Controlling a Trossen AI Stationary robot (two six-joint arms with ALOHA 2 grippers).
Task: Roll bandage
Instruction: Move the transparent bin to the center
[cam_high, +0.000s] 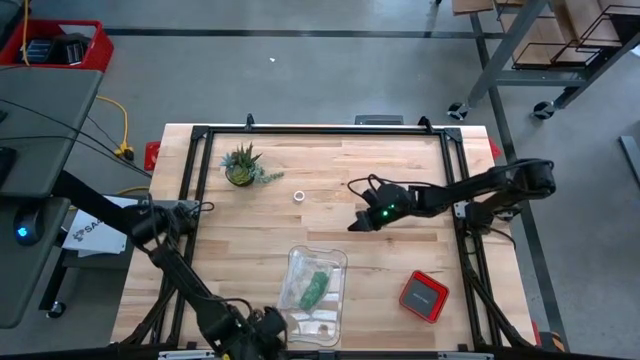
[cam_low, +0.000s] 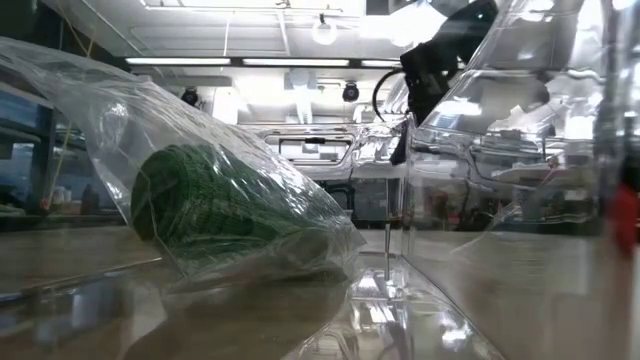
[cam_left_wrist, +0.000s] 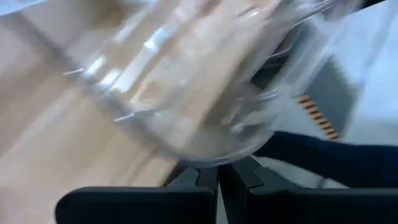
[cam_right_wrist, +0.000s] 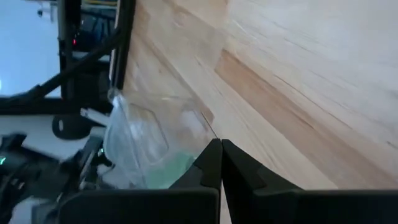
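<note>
High view shows the wooden worktop (cam_high: 400, 150) carrying everything, with the right arm reaching in over its middle and the left arm folded down at the near edge. A crinkly clear plastic bag (cam_high: 316, 285) lies near the front of the worktop, just beside the left fingers (cam_high: 272, 322), which sit at its near end pressed together with no gap between them; whether they pinch the plastic I cannot tell. Inside the bag rests the bandage (cam_high: 316, 288), a bright green roll, well apart from the right fingers (cam_high: 360, 222). Those right fingers hang above bare wood, closed tip to tip and holding nothing. A red box (cam_high: 424, 296) sits off to the side of the bag, nearer the right arm. Beyond the right fingers, toward the far edge, stand a small potted plant (cam_high: 243, 166) and a white tape ring (cam_high: 299, 196).
</note>
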